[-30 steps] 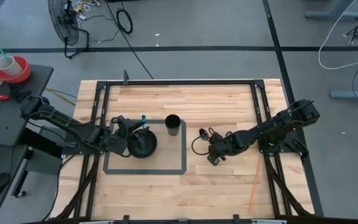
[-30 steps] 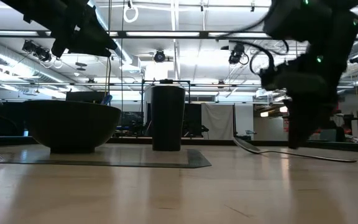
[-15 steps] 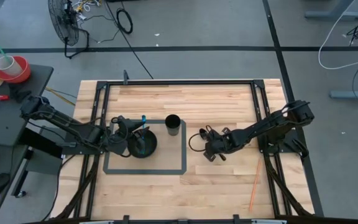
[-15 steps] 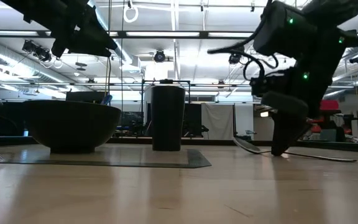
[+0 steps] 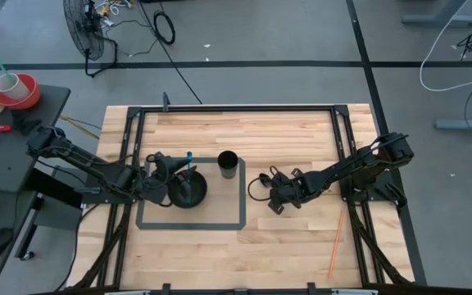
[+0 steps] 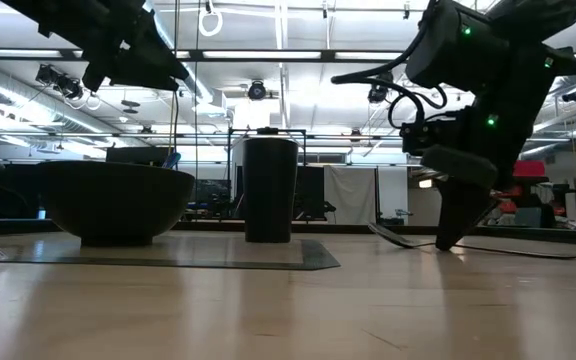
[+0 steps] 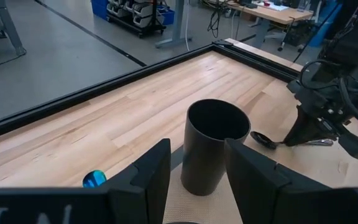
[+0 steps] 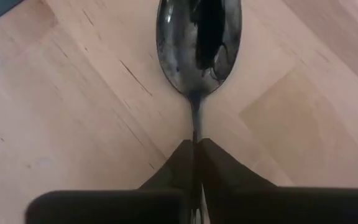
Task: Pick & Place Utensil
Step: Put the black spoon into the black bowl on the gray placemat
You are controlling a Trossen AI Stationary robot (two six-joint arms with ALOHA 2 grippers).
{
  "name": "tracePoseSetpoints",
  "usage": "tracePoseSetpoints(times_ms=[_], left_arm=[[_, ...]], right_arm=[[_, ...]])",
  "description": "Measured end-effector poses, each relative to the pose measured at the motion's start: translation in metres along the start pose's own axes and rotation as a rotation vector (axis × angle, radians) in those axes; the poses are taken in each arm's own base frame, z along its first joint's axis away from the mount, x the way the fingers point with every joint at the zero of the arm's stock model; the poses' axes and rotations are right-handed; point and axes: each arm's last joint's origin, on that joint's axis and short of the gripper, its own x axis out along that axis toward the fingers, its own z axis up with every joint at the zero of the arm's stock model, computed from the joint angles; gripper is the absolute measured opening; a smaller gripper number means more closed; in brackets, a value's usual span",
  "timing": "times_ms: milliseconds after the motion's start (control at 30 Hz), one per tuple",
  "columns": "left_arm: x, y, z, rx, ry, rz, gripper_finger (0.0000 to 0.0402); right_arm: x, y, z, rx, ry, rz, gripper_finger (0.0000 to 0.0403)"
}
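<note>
A metal spoon (image 8: 197, 37) lies on the bare wood to the right of the black cup (image 5: 228, 164); its bowl end points toward the cup in the left wrist view (image 7: 263, 138). My right gripper (image 8: 196, 142) is down at the spoon, shut on its handle. The cup stands upright on the grey mat (image 5: 220, 220) beside a dark bowl (image 5: 188, 191). My left gripper (image 7: 197, 186) hovers open above the bowl, its fingers apart and touching nothing. A blue-tipped object (image 5: 189, 156) stands at the bowl's far rim. My right gripper pinches the spoon's thin handle just behind the bowl (image 8: 195, 121) between its two fingers. The fingers (image 6: 453, 225) slant down from above and from the table's right, in line with the handle. The spoon stays low on the table, its long handle (image 6: 528, 252) trailing to the right.
A black cable loop (image 5: 260, 187) hangs off my right wrist close to the spoon. Black frame rails (image 5: 236, 108) border the tabletop. An orange stick (image 5: 335, 242) lies near the right rail. Bare wood stretches toward the near edge (image 5: 244, 262).
My right gripper has moved a little toward the table's left, nearer the cup, and now stands at the spoon's handle close behind its bowl. It has moved only slowly over the last half second. The left arm has not moved.
</note>
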Motion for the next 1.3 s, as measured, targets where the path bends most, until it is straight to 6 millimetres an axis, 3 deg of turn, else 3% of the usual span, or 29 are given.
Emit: tracePoseSetpoints(times_ms=[100, 267, 567, 867, 1100, 1200, 1300], left_arm=[[0.000, 0.000, 0.000, -0.025, 0.004, -0.006, 0.0156], [0.002, -0.003, -0.003, -0.098, 0.036, -0.035, 0.0156], [0.019, -0.030, -0.016, -0.203, -0.053, -0.035, 0.0156], [0.039, -0.044, -0.019, -0.287, -0.078, -0.107, 0.0175], [0.055, -0.048, -0.013, -0.248, 0.125, -0.434, 0.0244], [0.059, -0.054, -0.002, -0.233, 0.208, -0.559, 0.0255], [0.065, -0.058, 0.005, -0.198, 0.313, -0.571, 0.0255]], right_arm=[[-0.003, 0.000, 0.001, -0.011, -0.005, 0.009, 0.0008], [-0.023, 0.008, 0.006, -0.084, 0.013, -0.033, 0.0016], [-0.082, 0.059, 0.025, -0.167, -0.292, -0.009, 0.0008], [-0.095, 0.073, 0.029, -0.226, -0.405, 0.028, 0.0008], [-0.099, 0.082, 0.026, -0.582, -0.414, 0.065, 0.0008], [-0.102, 0.087, 0.022, -0.727, -0.421, 0.090, 0.0008], [-0.104, 0.090, 0.017, -0.862, -0.421, 0.104, 0.0008]])
